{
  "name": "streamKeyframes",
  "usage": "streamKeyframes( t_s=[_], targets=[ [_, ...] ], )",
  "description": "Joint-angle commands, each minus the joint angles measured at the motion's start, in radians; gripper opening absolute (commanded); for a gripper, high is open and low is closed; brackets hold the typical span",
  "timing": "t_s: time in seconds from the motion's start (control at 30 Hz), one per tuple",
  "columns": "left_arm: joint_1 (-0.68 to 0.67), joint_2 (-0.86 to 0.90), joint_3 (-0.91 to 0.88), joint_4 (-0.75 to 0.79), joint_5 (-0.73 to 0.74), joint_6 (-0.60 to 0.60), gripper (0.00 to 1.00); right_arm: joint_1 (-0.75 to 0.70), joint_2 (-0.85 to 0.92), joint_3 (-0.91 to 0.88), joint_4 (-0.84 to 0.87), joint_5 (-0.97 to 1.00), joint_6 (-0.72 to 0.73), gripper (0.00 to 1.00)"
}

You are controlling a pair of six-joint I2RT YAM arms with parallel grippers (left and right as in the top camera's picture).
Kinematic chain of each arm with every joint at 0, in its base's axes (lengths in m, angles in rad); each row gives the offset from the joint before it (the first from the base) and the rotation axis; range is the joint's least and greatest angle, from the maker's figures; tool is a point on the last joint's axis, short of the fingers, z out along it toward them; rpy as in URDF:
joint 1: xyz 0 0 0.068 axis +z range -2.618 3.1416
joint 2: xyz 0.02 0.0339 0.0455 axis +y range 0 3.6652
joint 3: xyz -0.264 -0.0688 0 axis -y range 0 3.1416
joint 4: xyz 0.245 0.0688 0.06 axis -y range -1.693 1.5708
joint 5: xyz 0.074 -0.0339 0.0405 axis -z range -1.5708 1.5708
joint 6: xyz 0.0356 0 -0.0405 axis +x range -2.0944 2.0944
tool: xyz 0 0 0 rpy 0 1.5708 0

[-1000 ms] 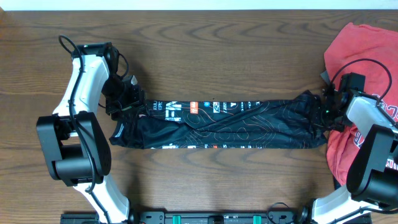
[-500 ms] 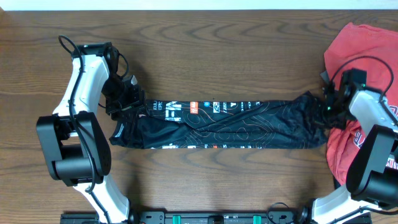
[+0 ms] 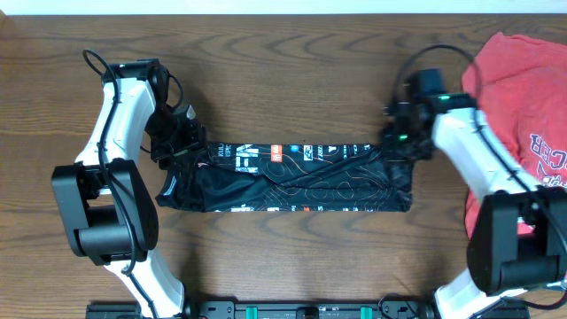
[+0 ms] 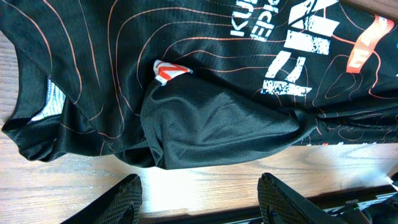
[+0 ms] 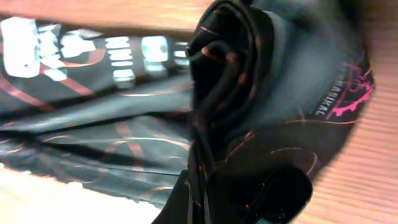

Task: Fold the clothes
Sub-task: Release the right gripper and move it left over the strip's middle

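Jersey [image 3: 292, 175] lies lengthwise left-right; right hand [image 3: 399, 147] pinches its bunched end, left hand [image 4: 199, 188] wide.

The worktop [image 3: 310, 80] is a flat wooden surface with a dark brown finish. Its grain runs along the long side, left to right in the overhead view, with broad looping figures across the far half. A pale strip [image 3: 266, 5] borders the far edge of the worktop at the top of the overhead view; its nature cannot be determined. Lighting is even from above and casts soft shadows. In the left wrist view the same surface reads as light tan, with a bright glare patch [image 4: 205, 183] on it. In the right wrist view it appears orange-tan and blurred.
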Motion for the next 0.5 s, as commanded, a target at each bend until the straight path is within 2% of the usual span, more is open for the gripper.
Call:
streamKeyframes(
  t_s=[0.0,0.23,0.47],
  targets=[
    [0.000,0.000,0.000,-0.004,-0.005,-0.001,0.61,0.105,-0.019,0.010,0.028,-0.018,0.100,0.01],
    [0.000,0.000,0.000,-0.004,-0.005,-0.001,0.62,0.273,-0.014,0.010,0.126,-0.018,0.212,0.01],
    [0.000,0.000,0.000,-0.005,-0.005,-0.001,0.61,0.345,0.007,0.010,0.163,-0.019,0.262,0.01]
  ],
)
